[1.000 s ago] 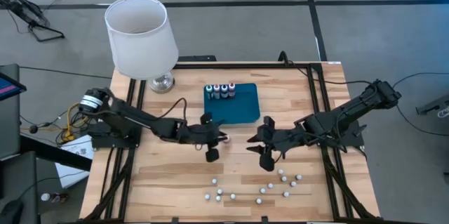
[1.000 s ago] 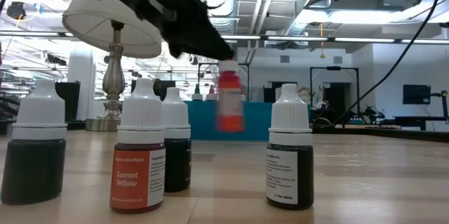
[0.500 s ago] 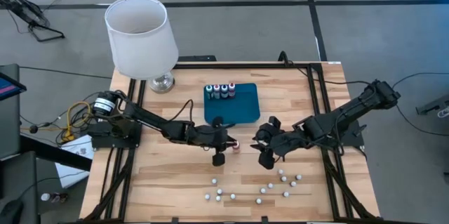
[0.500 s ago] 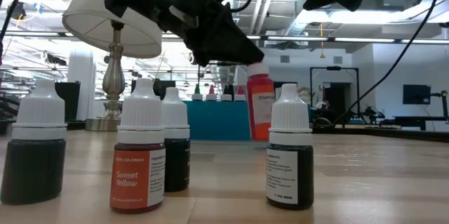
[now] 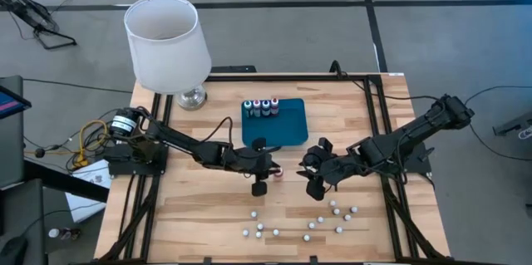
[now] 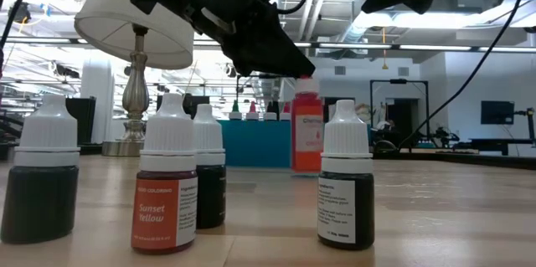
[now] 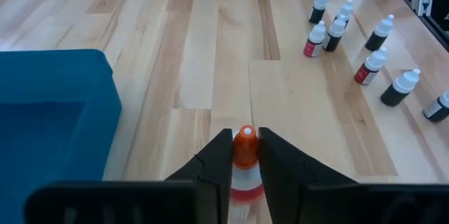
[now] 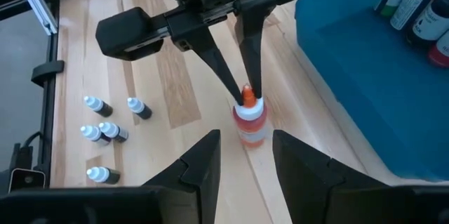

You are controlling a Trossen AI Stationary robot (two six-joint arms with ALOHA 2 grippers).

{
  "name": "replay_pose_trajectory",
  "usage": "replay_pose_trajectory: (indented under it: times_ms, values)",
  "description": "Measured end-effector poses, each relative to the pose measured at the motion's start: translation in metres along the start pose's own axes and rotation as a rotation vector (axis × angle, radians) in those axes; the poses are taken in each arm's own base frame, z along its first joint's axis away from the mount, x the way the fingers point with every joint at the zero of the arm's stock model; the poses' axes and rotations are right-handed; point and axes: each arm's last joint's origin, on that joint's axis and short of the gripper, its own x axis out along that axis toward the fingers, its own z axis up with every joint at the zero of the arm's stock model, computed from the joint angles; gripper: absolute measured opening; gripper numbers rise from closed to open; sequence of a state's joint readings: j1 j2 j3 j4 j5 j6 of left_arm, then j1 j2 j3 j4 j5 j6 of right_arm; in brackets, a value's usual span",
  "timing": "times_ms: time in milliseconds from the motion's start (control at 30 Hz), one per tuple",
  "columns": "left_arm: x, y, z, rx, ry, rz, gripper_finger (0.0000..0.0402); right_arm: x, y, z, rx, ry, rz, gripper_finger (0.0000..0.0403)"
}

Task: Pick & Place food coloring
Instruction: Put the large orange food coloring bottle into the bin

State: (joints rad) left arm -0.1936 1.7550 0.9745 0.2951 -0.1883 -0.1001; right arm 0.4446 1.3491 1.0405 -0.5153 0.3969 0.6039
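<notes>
Teal tray [image 5: 283, 128] holds four bottles [image 5: 261, 107]; left tool [image 7: 245, 155] pinches orange bottle [image 7: 245, 161]; right tool [image 8: 242, 157] open, empty.

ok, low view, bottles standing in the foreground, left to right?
Dark bottle at the far left → orange Sunset Yellow bottle → dark bottle behind it → dark bottle with white label.

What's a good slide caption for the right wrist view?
Left gripper pinches the orange tip of a red food coloring bottle held above the wooden table beside the teal tray.
</notes>
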Motion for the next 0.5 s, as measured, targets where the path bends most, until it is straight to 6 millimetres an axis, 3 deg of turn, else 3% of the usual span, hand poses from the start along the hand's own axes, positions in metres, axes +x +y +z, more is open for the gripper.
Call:
replay_pose_trajectory:
  times_ms: [333, 500]
  values:
    - [0.0, 0.0, 0.001, -0.002, -0.009, 0.0, 0.0106, 0.0, 0.0, 0.0, 0.0, 0.0, 0.001, 0.012]
    - [-0.004, 0.002, 0.012, -0.022, -0.084, -0.012, 0.0113, 0.006, -0.002, -0.001, -0.002, -0.011, -0.004, 0.012]
